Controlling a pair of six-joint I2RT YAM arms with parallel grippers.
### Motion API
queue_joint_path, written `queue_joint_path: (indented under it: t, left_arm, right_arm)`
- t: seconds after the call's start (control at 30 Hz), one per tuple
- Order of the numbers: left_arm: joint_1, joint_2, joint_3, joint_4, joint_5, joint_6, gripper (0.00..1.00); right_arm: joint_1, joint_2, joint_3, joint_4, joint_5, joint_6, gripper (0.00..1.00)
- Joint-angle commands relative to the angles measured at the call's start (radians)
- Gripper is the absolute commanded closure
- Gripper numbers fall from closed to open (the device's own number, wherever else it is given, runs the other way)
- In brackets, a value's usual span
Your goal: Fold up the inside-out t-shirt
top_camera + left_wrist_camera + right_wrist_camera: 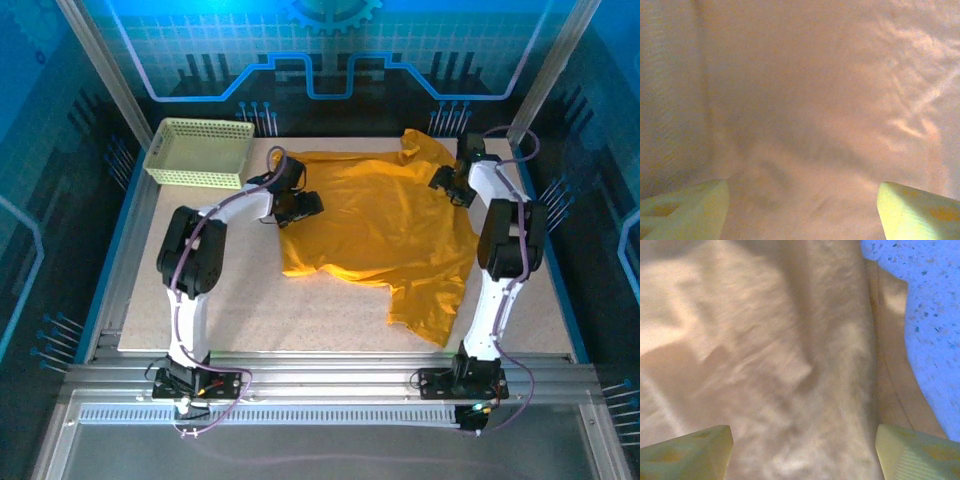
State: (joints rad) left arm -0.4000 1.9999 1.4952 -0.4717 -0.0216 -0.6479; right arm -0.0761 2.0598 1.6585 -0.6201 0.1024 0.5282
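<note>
The mustard-yellow t-shirt [380, 225] lies spread on the table, a sleeve pointing to the back right and another part hanging toward the front right. My left gripper [297, 205] sits at the shirt's left edge, low over the cloth. In the left wrist view its gripper [802, 210] is open, the pale fingertips [685, 210] wide apart over plain fabric [815, 100]. My right gripper [450, 185] rests at the shirt's right side near the back sleeve. In the right wrist view it [802, 452] is open too, straddling a ridge of cloth [830, 365].
A pale yellow-green mesh basket [200, 152] stands at the back left corner, close behind the left arm. Speckled tabletop [925, 300] shows to the right of the shirt's hem. Bare table [300, 310] lies in front of the shirt. Frame posts bound the workspace.
</note>
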Motion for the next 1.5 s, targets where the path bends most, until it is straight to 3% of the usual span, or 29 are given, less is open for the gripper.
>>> queue_joint_path:
  t: [0.0, 0.07, 0.17, 0.33, 0.47, 0.57, 0.7, 0.87, 1.1, 1.47]
  left_arm:
    - [-0.101, -0.217, -0.077, -0.206, -0.260, 0.045, 0.21]
    - [-0.169, -0.288, -0.152, -0.259, -0.337, 0.020, 0.20]
    - [-0.236, -0.332, -0.233, -0.294, -0.331, -0.036, 0.22]
    - [-0.327, -0.275, -0.237, -0.294, -0.289, -0.091, 0.25]
    - [-0.353, -0.210, -0.222, -0.271, -0.277, -0.121, 0.29]
    - [-0.358, -0.172, -0.211, -0.271, -0.278, -0.128, 0.31]
    - [-0.358, -0.126, -0.222, -0.259, -0.296, -0.126, 0.37]
    - [-0.335, -0.099, -0.263, -0.217, -0.311, -0.122, 0.56]
    - [-0.307, -0.157, -0.335, -0.156, -0.314, -0.098, 0.69]
    - [-0.304, -0.266, -0.432, -0.092, -0.336, -0.073, 0.88]
  right_arm:
    - [0.115, -0.221, -0.101, -0.068, 0.007, -0.084, 0.23]
    - [0.193, -0.336, -0.229, -0.040, -0.005, -0.084, 0.23]
    - [0.312, -0.464, -0.398, 0.019, -0.038, -0.073, 0.23]
    - [0.474, -0.527, -0.561, 0.120, -0.089, -0.053, 0.23]
    - [0.536, -0.509, -0.642, 0.209, -0.137, -0.024, 0.23]
    - [0.549, -0.478, -0.689, 0.279, -0.199, 0.016, 0.23]
    - [0.559, -0.390, -0.698, 0.276, -0.163, 0.070, 0.23]
    - [0.491, -0.317, -0.723, 0.287, -0.131, 0.132, 0.24]
    - [0.411, -0.286, -0.729, 0.292, -0.116, 0.136, 0.24]
    - [0.406, -0.265, -0.702, 0.280, -0.095, 0.130, 0.25]
